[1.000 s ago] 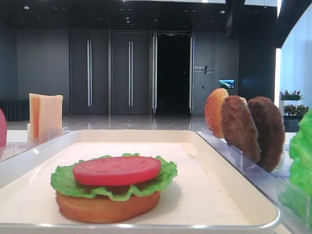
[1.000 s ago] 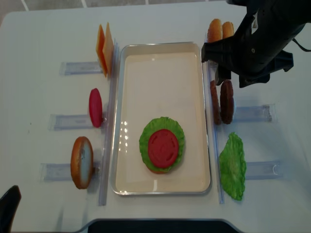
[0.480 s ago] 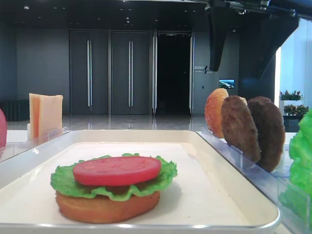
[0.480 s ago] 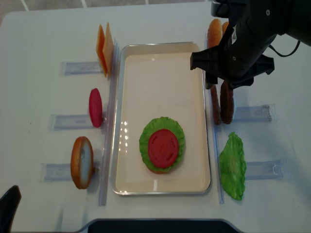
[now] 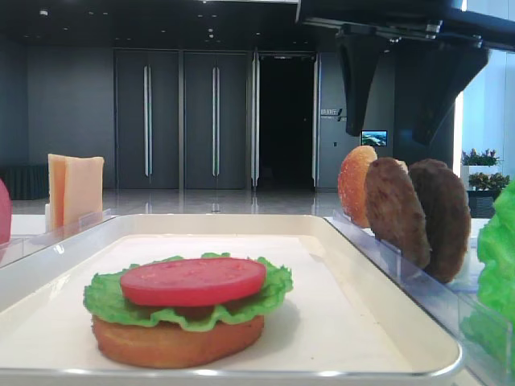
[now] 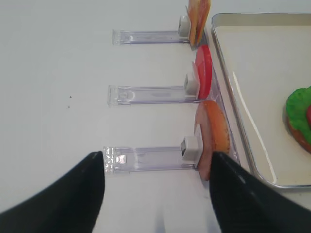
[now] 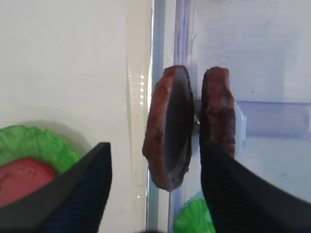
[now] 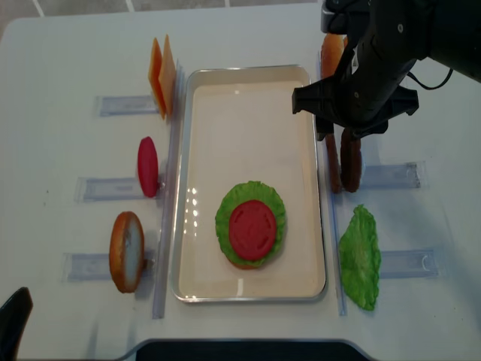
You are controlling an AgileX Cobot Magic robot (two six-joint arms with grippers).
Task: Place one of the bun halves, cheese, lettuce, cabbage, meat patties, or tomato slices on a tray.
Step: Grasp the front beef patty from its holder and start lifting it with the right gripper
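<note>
Two dark-brown meat patties (image 8: 350, 162) stand on edge in a clear rack just right of the cream tray (image 8: 248, 135). My right gripper (image 8: 340, 134) hangs open directly above them, touching neither. In the right wrist view the nearer patty (image 7: 169, 133) sits between the black fingers (image 7: 73, 194), and the other patty (image 7: 218, 114) is by the right finger. On the tray lies a bun half topped with lettuce (image 8: 225, 218) and a tomato slice (image 8: 252, 229). My left gripper (image 6: 156, 158) is open and empty beside the standing bun half (image 6: 214, 138).
Left of the tray, racks hold cheese slices (image 8: 161, 75), a tomato slice (image 8: 148, 166) and a bun half (image 8: 126, 250). Another bun (image 8: 331, 53) stands at the far right, behind the patties. A lettuce leaf (image 8: 359, 258) lies in the near right rack.
My right gripper has moved left and down from the far right until it hangs over the two patties, still open. Nothing on the tray or racks has moved.
</note>
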